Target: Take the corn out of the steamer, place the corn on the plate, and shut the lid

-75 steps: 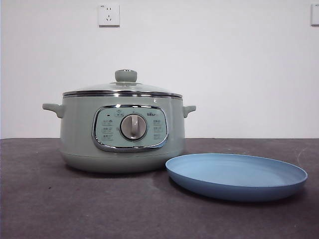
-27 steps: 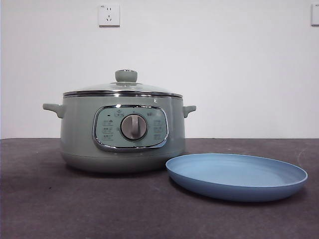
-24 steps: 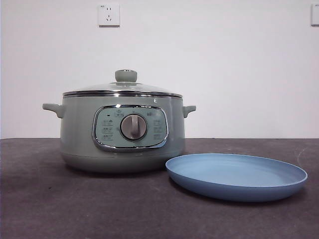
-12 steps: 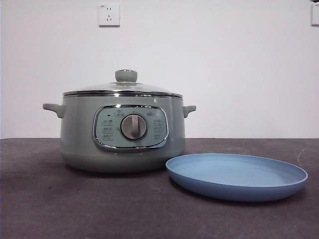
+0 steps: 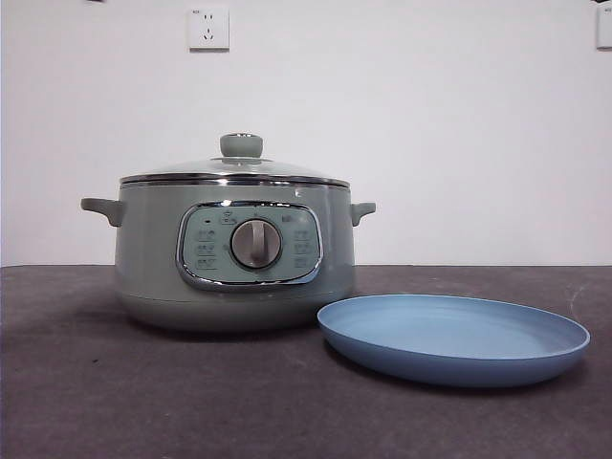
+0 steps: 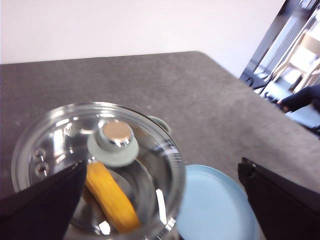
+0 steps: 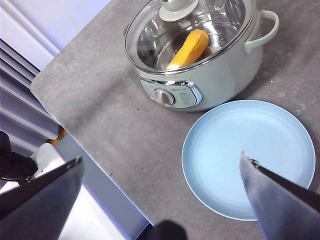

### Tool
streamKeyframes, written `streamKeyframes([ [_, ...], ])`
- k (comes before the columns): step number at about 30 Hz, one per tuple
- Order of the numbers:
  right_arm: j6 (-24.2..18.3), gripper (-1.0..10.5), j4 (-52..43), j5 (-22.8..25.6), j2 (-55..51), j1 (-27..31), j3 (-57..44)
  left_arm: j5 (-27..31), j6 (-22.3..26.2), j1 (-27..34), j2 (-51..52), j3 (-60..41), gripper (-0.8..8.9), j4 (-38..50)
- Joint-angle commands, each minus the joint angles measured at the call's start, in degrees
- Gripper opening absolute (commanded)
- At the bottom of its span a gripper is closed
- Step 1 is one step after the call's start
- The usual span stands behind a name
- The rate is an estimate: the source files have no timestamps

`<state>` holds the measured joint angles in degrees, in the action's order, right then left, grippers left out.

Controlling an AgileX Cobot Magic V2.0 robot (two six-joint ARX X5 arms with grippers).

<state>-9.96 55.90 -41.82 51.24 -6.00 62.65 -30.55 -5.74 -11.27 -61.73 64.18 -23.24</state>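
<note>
The sage-green steamer [image 5: 234, 253] stands on the dark table with the glass lid [image 5: 234, 172] shut on it. Its pale green knob [image 6: 112, 142] is on top. The corn [image 6: 111, 196] lies inside and shows through the glass, also in the right wrist view [image 7: 189, 49]. The light-blue plate [image 5: 454, 337] lies empty beside the steamer. My left gripper [image 6: 162, 165] is open, high above the lid. My right gripper [image 7: 161, 157] is open, high up to the right of the plate [image 7: 250, 155]. Neither gripper touches anything.
A white wall with a socket [image 5: 209, 29] stands behind the table. The table's edge [image 7: 75, 125] runs close to the steamer's panel side, and another edge [image 6: 260, 105] lies beyond the plate [image 6: 215, 210].
</note>
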Motion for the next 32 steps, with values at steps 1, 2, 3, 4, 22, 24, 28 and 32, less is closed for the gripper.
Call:
streamKeyframes([
  [1, 0.09, 6.5, -0.31, 0.17, 0.24, -0.11, 0.09, 3.43, 3.67, -2.51, -5.64, 2.49, 5.93, 2.16],
  [2, 0.09, 6.5, -0.35, 0.20, 0.24, -0.11, 0.09, 4.68, 4.39, -3.28, -7.39, 3.43, 5.93, 2.75],
  [3, 0.11, 6.5, -0.35, 0.17, 0.24, -0.11, 0.09, 6.16, 5.14, -4.11, -9.49, 4.59, 5.93, 3.39],
  [4, 0.11, 6.5, -0.35, 0.17, 0.24, -0.11, 0.09, 7.30, 6.03, -4.85, -11.30, 5.46, 5.93, 4.20],
  [22, 1.18, 6.5, -0.28, 0.17, 0.24, -0.11, 0.09, 15.67, 8.96, -10.56, -28.55, 6.71, 5.93, 16.20],
  [24, 1.18, 6.5, -0.28, 0.17, 0.24, -0.11, 0.09, 15.72, 8.96, -10.91, -29.77, 6.71, 5.93, 16.35],
  [28, 1.60, 6.5, -0.28, 0.17, 0.24, -0.11, 0.09, 17.38, 8.96, -11.45, -31.69, 6.71, 5.93, 16.37],
  [32, 1.60, 6.5, -0.28, 0.17, 0.24, -0.11, 0.09, 18.53, 8.94, -11.67, -32.35, 6.71, 5.93, 16.39],
])
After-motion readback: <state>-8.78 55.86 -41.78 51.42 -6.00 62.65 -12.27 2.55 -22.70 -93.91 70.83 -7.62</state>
